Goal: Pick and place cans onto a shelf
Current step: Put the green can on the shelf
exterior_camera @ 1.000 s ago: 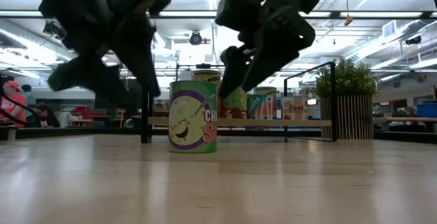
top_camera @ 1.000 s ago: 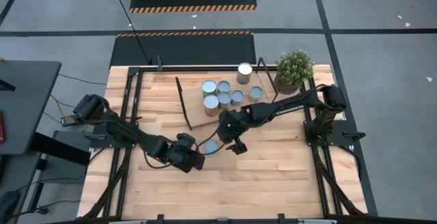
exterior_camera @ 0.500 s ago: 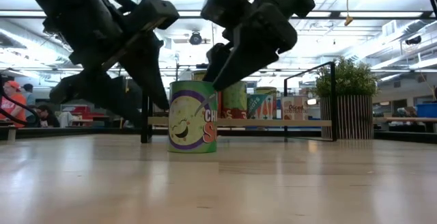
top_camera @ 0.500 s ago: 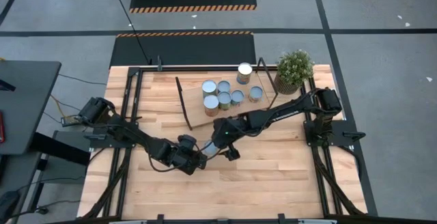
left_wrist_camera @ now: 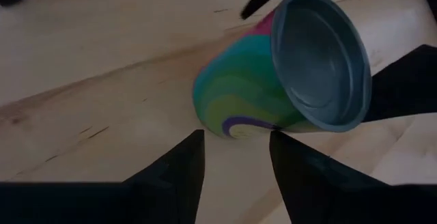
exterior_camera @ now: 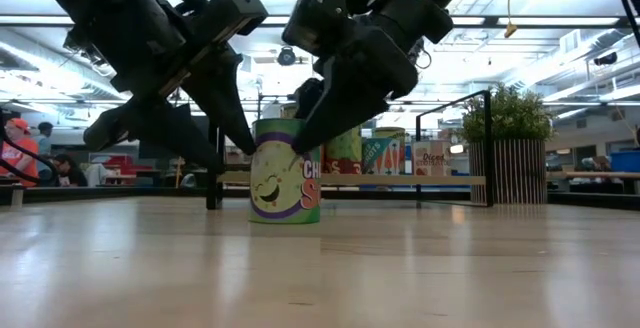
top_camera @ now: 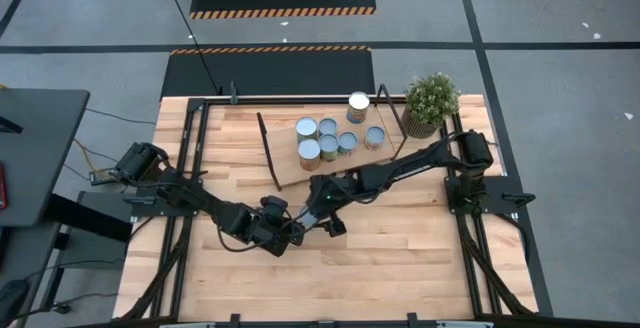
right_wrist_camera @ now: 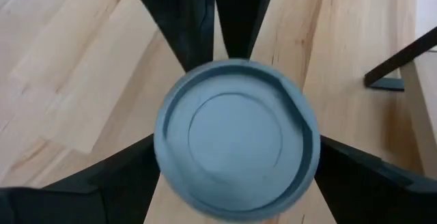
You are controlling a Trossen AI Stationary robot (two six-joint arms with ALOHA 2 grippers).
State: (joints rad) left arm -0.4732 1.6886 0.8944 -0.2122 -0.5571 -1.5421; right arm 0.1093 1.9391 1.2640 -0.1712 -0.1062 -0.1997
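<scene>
A green can (exterior_camera: 285,173) with a coloured label and a pale-blue top (right_wrist_camera: 235,138) stands upright on the tabletop near the table's middle. My right gripper (top_camera: 318,213) is open above it, one finger on either side of the can's top. My left gripper (top_camera: 291,230) is open just to the can's left and near side, its fingertips (left_wrist_camera: 188,156) short of the can's base (left_wrist_camera: 232,125). Several other cans (top_camera: 327,136) stand on the wooden shelf (top_camera: 290,173) at the table's far side. My right gripper comes at the can from above, pointing down, with one finger (right_wrist_camera: 116,183) on each side of the can's top rim (right_wrist_camera: 164,149). I cannot tell whether the fingers touch the can. The can stands upright on the table.
A potted plant (top_camera: 432,100) stands at the far right corner beside the shelf's black frame end (top_camera: 392,118). One more can (top_camera: 358,106) stands at the far edge near it. Bare wooden tabletop (top_camera: 380,268) lies toward the near edge.
My right gripper has gone toward the table's left edge and down, from beside the can to over its top, with its fingers now on either side of it. My left gripper has edged closer to the can. The can has stayed upright where it was.
</scene>
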